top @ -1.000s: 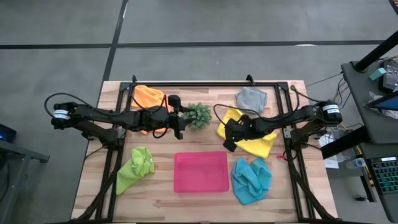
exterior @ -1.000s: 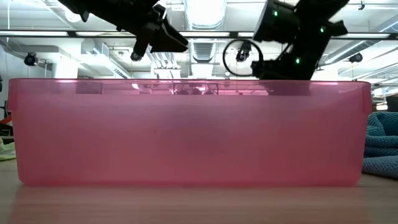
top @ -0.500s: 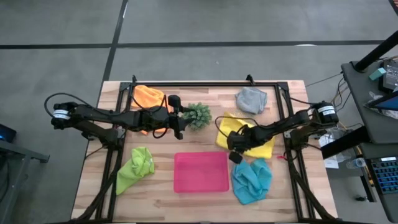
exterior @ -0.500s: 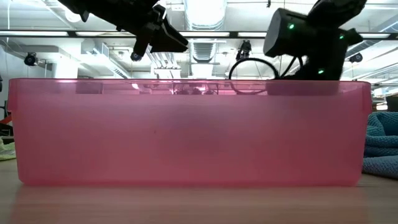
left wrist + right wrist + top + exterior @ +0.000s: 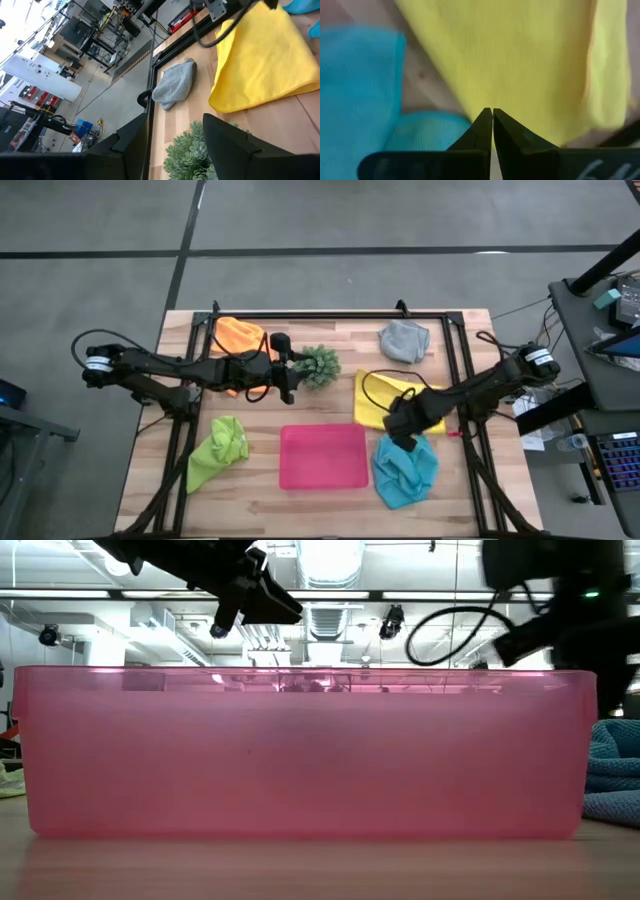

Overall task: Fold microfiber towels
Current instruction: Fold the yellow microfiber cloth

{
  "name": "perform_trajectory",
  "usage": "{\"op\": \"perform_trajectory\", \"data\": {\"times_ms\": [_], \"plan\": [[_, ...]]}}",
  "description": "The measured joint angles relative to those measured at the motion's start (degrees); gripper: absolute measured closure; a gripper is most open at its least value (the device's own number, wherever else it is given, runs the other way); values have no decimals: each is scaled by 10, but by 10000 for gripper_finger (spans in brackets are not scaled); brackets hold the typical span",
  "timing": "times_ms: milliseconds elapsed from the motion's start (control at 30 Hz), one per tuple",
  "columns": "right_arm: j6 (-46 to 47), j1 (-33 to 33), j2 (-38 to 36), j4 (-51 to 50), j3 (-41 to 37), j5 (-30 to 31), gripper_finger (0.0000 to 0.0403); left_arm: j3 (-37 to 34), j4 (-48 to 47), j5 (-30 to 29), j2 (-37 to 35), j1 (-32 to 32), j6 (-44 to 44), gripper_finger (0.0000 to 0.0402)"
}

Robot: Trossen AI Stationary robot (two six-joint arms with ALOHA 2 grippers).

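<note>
Nearest the desk's front edge (image 5: 330, 515) lie three items in a row: the lime green towel (image 5: 218, 450) crumpled at my left, the pink tray (image 5: 323, 456) in the middle, and the light blue towel (image 5: 405, 468) bunched at my right. Just behind the blue towel, my right hand (image 5: 404, 427) sits at the near edge of the yellow towel (image 5: 378, 398); its fingers (image 5: 487, 129) are pressed fully together, tips against the yellow cloth's border, though whether any fabric is pinched between them cannot be told. The yellow towel lies spread flat, between the tray and the right frame rail. Level with it, toward centre-left, my left hand (image 5: 290, 367) hangs beside the small green plant (image 5: 320, 365), fingers (image 5: 235, 145) spread apart and holding nothing. Farther back, the orange towel (image 5: 240, 338) rests at the far left corner, partly under my left arm, and the grey towel (image 5: 404, 339) lies heaped at the far right, well apart from the yellow one.
</note>
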Motion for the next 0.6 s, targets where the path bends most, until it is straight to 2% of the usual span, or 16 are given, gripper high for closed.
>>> {"op": "perform_trajectory", "data": {"times_ms": [233,433,600], "plan": [[73,34,0,6,-61,-2,394,0,0,0,0,-1,-14,228],[75,33,2,36,-100,-5,394,-1,0,0,0,-3,-15,228],[75,28,2,55,-118,29,394,-1,0,0,0,-5,-28,228]]}}
